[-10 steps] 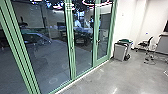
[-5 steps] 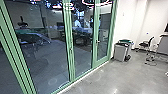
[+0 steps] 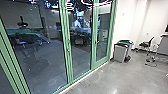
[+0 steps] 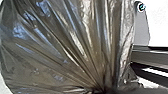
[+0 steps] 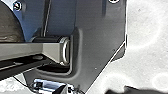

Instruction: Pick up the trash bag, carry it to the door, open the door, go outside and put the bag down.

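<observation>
In the head view, a glass wall in green frames [image 3: 67,47] is seen running beside the smooth grey floor [image 3: 112,75]. The glazed door [image 3: 93,55] is set into it, near the white wall [image 3: 126,22], with its handle [image 3: 97,42] on the frame; it is seen closed. Dark furniture [image 3: 80,37] is visible through the glass. Near the door, a grey bin [image 3: 120,53] is placed close beside another with a green rim [image 3: 126,41]. Farther along, a black chair [image 3: 146,45] is seen near a desk [image 3: 163,45].

In the left wrist view, the trash bag [image 4: 62,47] is shown large, dark, shiny and translucent. Its plastic is drawn into long pleats that are gathered to one tight point by the left hand [image 4: 106,90]; whether that hand is clamped on it cannot be told.

In the right wrist view, a rounded part of the bag is seen beyond the robot's jointed bar [image 5: 32,50], above the pale floor. Whether the right hand [image 5: 135,90] is open or closed cannot be told.
</observation>
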